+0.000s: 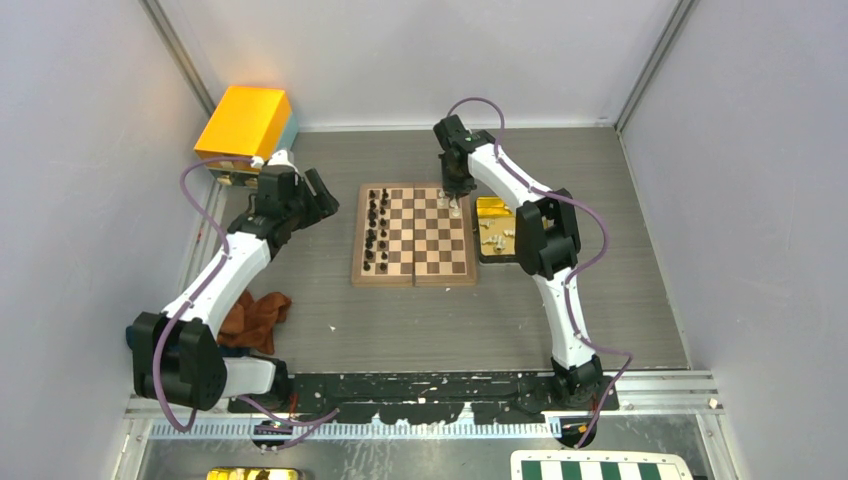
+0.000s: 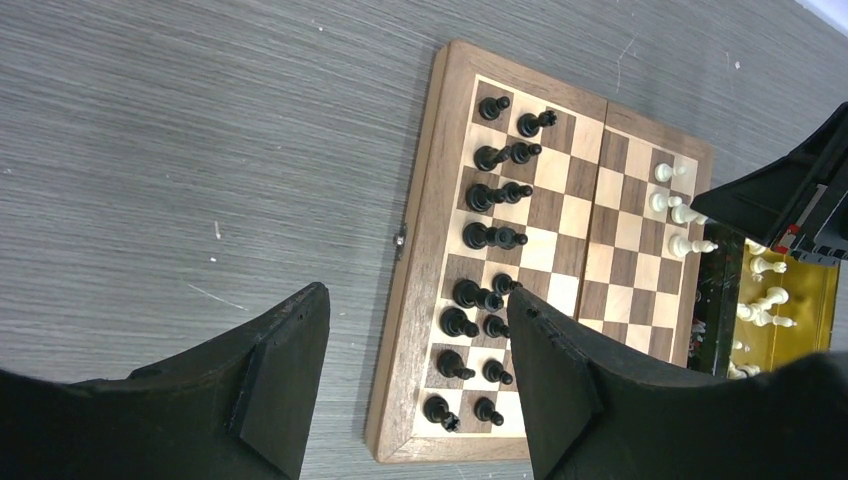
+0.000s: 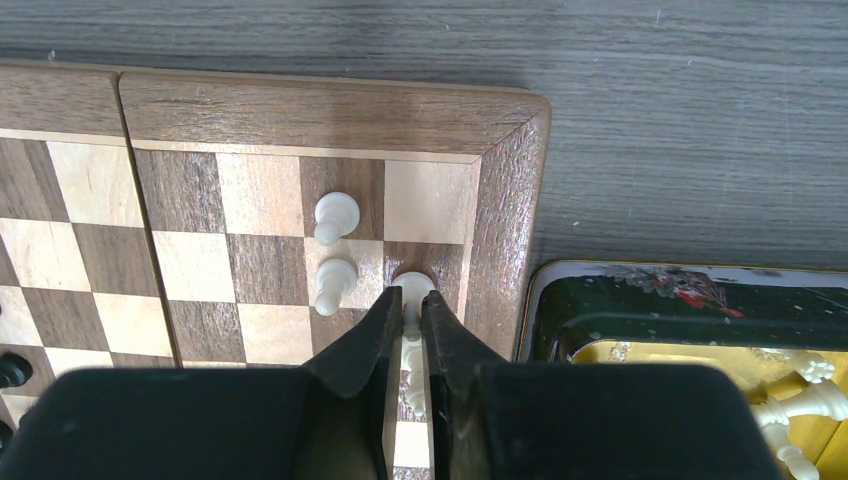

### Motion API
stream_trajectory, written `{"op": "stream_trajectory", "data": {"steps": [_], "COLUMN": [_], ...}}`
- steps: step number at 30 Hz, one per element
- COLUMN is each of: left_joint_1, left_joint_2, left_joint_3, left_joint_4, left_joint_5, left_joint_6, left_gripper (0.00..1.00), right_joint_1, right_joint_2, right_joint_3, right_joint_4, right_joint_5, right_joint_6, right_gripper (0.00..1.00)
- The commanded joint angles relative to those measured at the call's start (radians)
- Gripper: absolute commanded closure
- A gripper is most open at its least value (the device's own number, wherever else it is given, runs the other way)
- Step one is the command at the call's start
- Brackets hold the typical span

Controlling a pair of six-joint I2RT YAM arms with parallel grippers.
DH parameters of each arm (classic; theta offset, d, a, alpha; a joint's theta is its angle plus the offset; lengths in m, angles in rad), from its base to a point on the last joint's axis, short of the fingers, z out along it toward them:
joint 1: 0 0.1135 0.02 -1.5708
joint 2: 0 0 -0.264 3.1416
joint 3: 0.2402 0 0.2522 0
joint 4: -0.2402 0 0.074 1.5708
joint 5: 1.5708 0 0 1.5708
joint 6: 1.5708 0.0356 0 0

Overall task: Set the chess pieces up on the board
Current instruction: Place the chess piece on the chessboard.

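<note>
White piece (image 3: 412, 284) is gripped between the fingers of the right gripper (image 3: 405, 305), at the edge column of the board (image 3: 300, 110). Two other white pieces (image 3: 335, 215) are seen just left of the fingertips. Left gripper (image 2: 415, 298) is spread with nothing grasped, and black pieces (image 2: 490, 195) are ranked beyond its fingertips.

Sixteen black pieces (image 2: 479, 197) and four white pieces (image 2: 663, 172) on one board (image 2: 430, 190).

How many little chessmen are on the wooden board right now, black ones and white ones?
black chess pieces: 16
white chess pieces: 4, one of them gripped by the right pincer
Total on the board: 20
</note>
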Motion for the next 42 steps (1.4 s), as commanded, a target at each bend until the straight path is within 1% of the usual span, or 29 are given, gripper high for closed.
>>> {"op": "stream_trajectory", "data": {"steps": [1, 18, 22, 24, 31, 37, 42], "left_joint_1": [-0.004, -0.012, -0.015, -0.015, -0.017, -0.017, -0.017], "left_joint_2": [-0.041, -0.055, -0.060, -0.065, -0.080, -0.096, -0.105], "left_joint_3": [-0.006, -0.016, -0.015, -0.015, -0.022, -0.023, -0.023], "left_joint_4": [0.049, 0.044, 0.041, 0.038, 0.031, 0.021, 0.019], "left_joint_5": [0.007, 0.010, 0.008, 0.006, 0.004, -0.008, -0.015], "left_joint_6": [-0.009, -0.006, -0.005, -0.003, -0.004, 0.005, 0.008], "left_gripper": [0.33, 0.33, 0.32, 0.32, 0.32, 0.32, 0.32], "right_joint_1": [0.004, 0.004, 0.004, 0.005, 0.008, 0.011, 0.002], "right_joint_2": [-0.018, -0.026, -0.033, -0.039, -0.063, -0.110, -0.206], "right_joint_3": [-0.004, 0.007, 0.023, 0.030, 0.036, 0.069, 0.030], "right_joint_4": [0.015, 0.014, 0.009, 0.005, 0.013, 0.011, 0.026], "right_joint_5": [0.005, 0.027, 0.027, 0.025, 0.013, 0.005, 0.037], "right_joint_6": [-0.013, -0.033, -0.040, -0.042, -0.047, -0.053, -0.054], "right_gripper": [0.81, 0.79, 0.75, 0.71, 0.69, 0.69, 0.69]}}
